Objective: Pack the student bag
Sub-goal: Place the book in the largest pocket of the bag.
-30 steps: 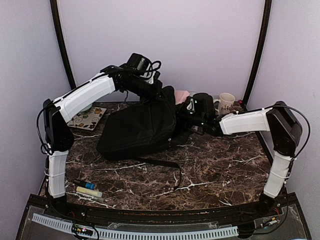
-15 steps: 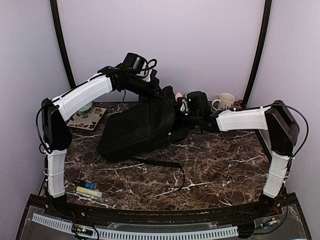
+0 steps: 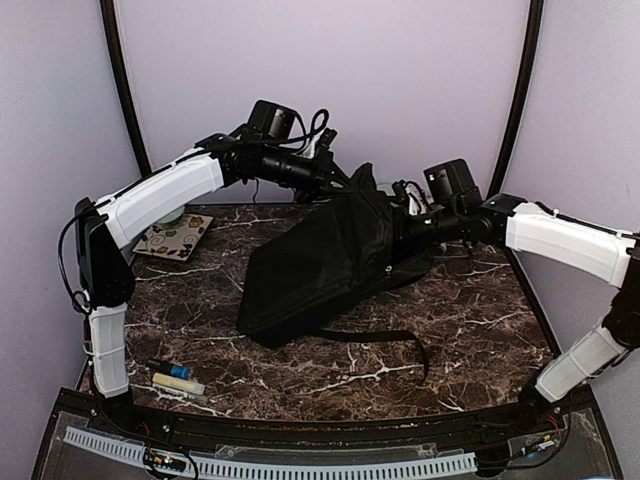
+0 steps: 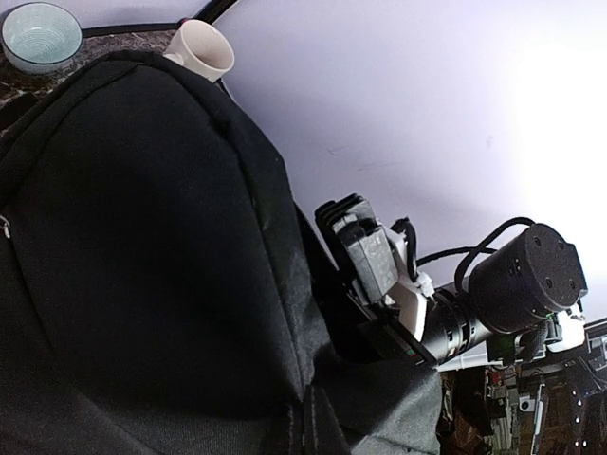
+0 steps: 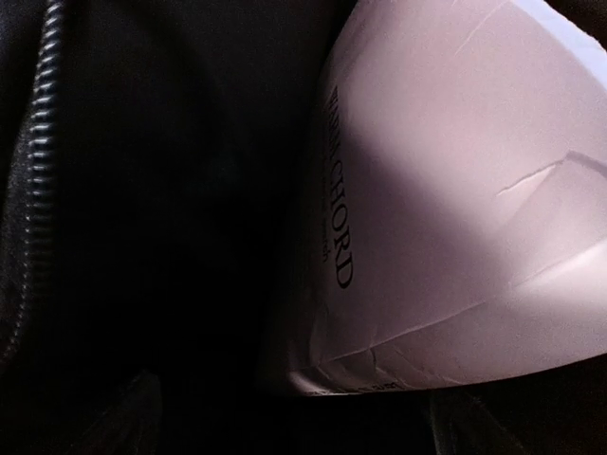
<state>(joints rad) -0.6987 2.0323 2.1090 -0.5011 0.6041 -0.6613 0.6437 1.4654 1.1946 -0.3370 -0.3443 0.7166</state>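
The student bag [image 3: 320, 260], black and soft, stands tilted, its far edge lifted off the table. My left gripper [image 3: 342, 184] is shut on that raised top edge; its fingertips show at the bottom edge of the left wrist view. My right gripper [image 3: 396, 233] reaches into the bag's open mouth from the right. In the right wrist view a pale pink book [image 5: 455, 190] with dark lettering lies inside the dark bag, beside the zipper [image 5: 38, 142]. The fingers show only dimly, wide apart, with nothing between them. The bag's strap [image 3: 400, 338] trails on the marble toward the front.
A patterned plate [image 3: 176, 236] and a pale blue bowl [image 4: 38, 34] sit at the back left. A cream mug [image 4: 203, 51] stands behind the bag. Pens and a marker [image 3: 176, 377] lie near the front left edge. My right arm's wrist [image 4: 517, 284] is at the bag's right side.
The bag has been lifted and shifted to the right. My right arm swung right along with the bag; the pink book at the bag's mouth is now inside.
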